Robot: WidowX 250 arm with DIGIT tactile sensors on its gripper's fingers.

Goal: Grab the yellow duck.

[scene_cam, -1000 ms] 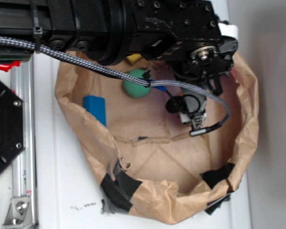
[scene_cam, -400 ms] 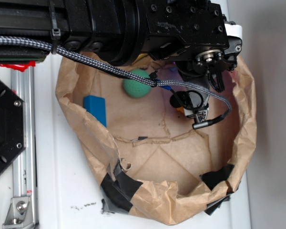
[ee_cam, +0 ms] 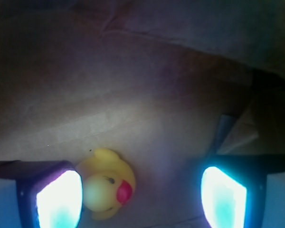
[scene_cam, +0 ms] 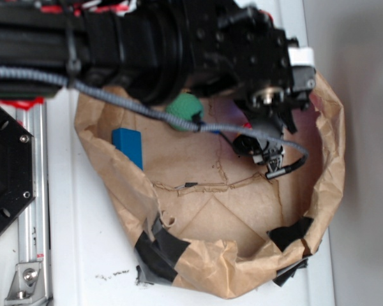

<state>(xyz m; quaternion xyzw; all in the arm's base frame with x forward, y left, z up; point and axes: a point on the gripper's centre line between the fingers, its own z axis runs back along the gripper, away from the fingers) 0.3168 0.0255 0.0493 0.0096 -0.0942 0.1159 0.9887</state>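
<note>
Take the brown paper bag [scene_cam: 115,191] as your landmark: it lies opened out on the white worktop [scene_cam: 83,255], its rim crumpled and patched with black tape [scene_cam: 156,245] along the near edge. Left of the bag you see a silver rail [scene_cam: 32,210] and a black mounting plate [scene_cam: 3,172]. Inside the bag, by its left wall, a blue block [scene_cam: 127,145] stands against the paper. Further right, near the bag's far rim, a green ball [scene_cam: 184,109] shows partly under the black arm [scene_cam: 166,44], with a braided cable [scene_cam: 115,102] crossing in front of it. Right again, the arm reaches down into the bag's right half, and from the exterior view you cannot make out what lies under it. Your wrist view settles that: the yellow duck [ee_cam: 106,185] sits on the bag's paper floor, red beak turned to the right, just beside the tool's left finger [ee_cam: 57,199] and possibly touching it, though you cannot tell. The right finger [ee_cam: 223,199] stands well apart from the duck, so the tool [ee_cam: 140,199] is spread wide, with the duck between its fingers and nothing clamped.
</note>
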